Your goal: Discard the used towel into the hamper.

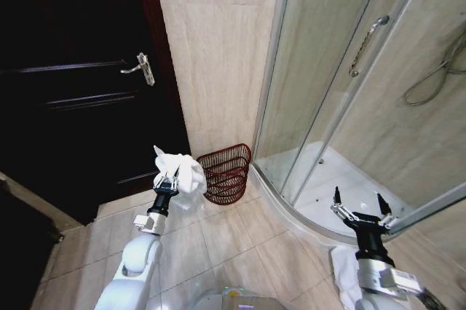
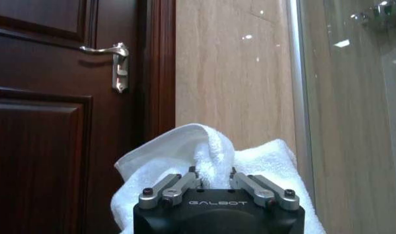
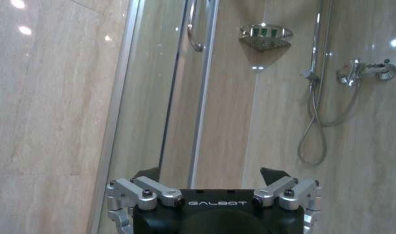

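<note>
A bunched white towel (image 1: pixel 182 170) hangs in the air from my left gripper (image 1: pixel 169 176), which is shut on it just to the left of the hamper and a little above its rim. In the left wrist view the towel (image 2: pixel 204 156) bulges out between the shut fingers (image 2: pixel 184 183). The hamper (image 1: pixel 226 173) is a small dark red wire basket on the floor against the beige wall. My right gripper (image 1: pixel 359 204) is held open in front of the shower, far from the towel, and in its own view the right gripper (image 3: pixel 211 173) holds nothing.
A dark wooden door (image 1: pixel 80 84) with a metal handle (image 1: pixel 140 66) stands on the left. A glass shower enclosure (image 1: pixel 349 92) with a curved raised base (image 1: pixel 291 208) takes up the right side. Tiled floor (image 1: pixel 240 244) lies open ahead of me.
</note>
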{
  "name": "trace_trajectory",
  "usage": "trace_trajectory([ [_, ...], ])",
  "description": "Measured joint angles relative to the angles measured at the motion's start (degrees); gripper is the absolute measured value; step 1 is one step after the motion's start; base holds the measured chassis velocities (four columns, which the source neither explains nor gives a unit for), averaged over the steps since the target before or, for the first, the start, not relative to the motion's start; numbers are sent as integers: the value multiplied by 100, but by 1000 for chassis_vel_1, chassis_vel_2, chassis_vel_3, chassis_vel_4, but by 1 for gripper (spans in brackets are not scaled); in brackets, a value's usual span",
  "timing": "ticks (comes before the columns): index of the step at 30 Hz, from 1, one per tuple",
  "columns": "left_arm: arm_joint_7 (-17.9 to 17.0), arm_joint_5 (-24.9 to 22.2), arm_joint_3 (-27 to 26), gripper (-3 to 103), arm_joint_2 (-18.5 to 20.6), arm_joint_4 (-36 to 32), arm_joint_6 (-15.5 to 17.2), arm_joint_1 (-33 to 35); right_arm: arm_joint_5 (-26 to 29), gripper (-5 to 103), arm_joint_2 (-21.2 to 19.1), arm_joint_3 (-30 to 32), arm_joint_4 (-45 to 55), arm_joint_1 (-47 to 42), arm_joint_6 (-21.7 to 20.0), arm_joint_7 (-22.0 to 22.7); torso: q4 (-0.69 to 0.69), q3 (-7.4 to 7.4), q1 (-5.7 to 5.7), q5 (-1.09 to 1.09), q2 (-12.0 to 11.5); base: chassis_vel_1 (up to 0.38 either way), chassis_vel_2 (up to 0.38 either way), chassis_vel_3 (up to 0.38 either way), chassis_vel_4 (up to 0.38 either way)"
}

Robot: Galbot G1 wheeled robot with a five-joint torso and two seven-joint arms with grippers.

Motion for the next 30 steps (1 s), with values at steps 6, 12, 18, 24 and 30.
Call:
trace_trajectory([
  [6, 27, 69, 62, 15, -29, 8, -1, -23, -32, 100, 0, -14, -29, -1, 14, 3, 0, 12, 13, 0, 15, -130, 132, 137, -139],
  [12, 65, 122, 112, 15, -52, 4, 4, -49, -71, 100, 0, -51, -36, 11, 35, 4, 0, 18, 18, 0, 27, -142, 134, 133, -143],
  [18, 387, 28, 269, 15, 32, 112, -85, -177, -150, 100, 0, -99, -60, 4, 105, -31, 2, 22, 20, 0, 36, -60, 64, 46, -50],
  [24, 412, 51, 972, 15, 366, 251, 223, -850, -154, 100, 0, -40, -66, 45, 97, -24, 0, 24, 20, 1, 45, 0, 0, 0, 0],
  [30, 192, -99, 2051, 15, 636, 1144, 382, -2497, -104, 100, -1, 36, -16, 41, 79, 8, -1, 28, 24, 0, 48, 0, 0, 0, 0],
])
